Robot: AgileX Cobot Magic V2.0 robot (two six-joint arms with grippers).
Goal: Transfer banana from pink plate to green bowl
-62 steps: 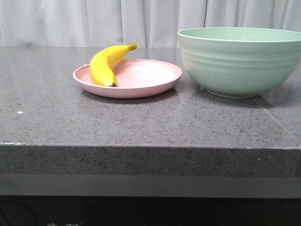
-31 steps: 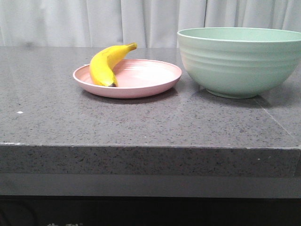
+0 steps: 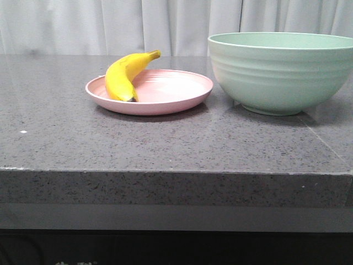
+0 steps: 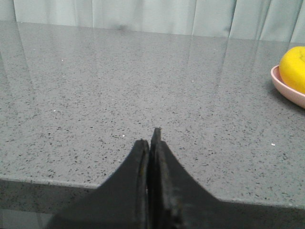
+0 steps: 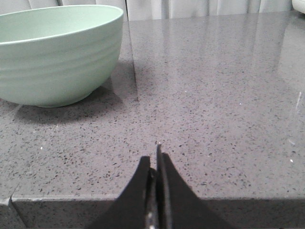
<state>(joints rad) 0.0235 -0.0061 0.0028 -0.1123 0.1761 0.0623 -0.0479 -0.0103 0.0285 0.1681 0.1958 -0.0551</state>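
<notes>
Banana (image 3: 123,74) lying unmoved on pink plate (image 3: 165,102), cut off in left wrist view; both grippers' jaws pressing together, gripping nothing.

Grey speckled stone countertop (image 3: 165,143), polished, thick front edge nearest the camera, faint seam toward the right. Pale pleated curtain (image 3: 110,25) along the far side, spanning left to right. Small white speck (image 3: 23,132) near the left, on the stone.

Banana (image 3: 124,75) lay on pink plate (image 3: 165,104), toward its left side. Green bowl (image 3: 281,74) stood just right of plate on grey worktop (image 3: 165,143).
</notes>
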